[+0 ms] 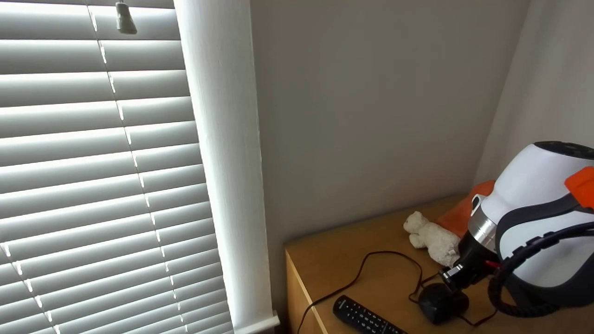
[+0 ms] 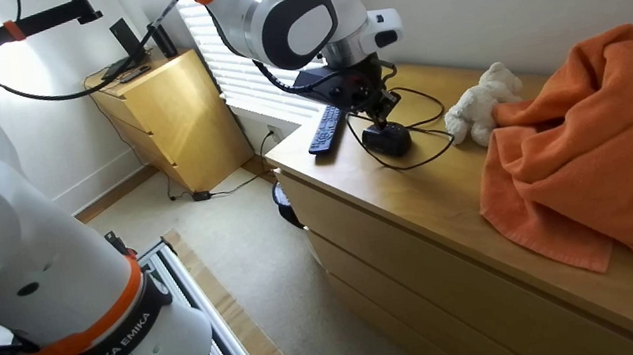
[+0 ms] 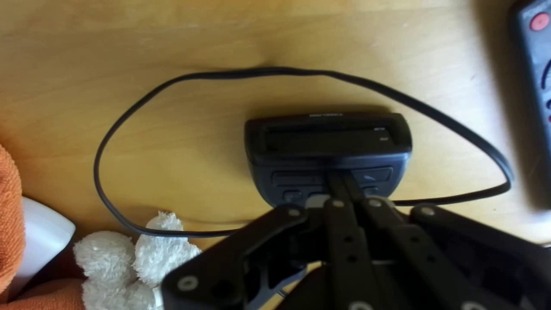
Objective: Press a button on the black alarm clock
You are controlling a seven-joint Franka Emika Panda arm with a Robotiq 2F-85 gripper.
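Sitting under end effector, black alarm clock, fingers pressed together over its buttons

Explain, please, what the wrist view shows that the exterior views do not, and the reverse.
Only the wrist view shows small dark buttons on the rounded black plastic alarm clock and a round red button on the long black remote control.
Only the exterior views show a white slatted window blind and white robot arm.
Both include the clock, remote, fluffy white stuffed animal, orange cloth towel and black pincer.
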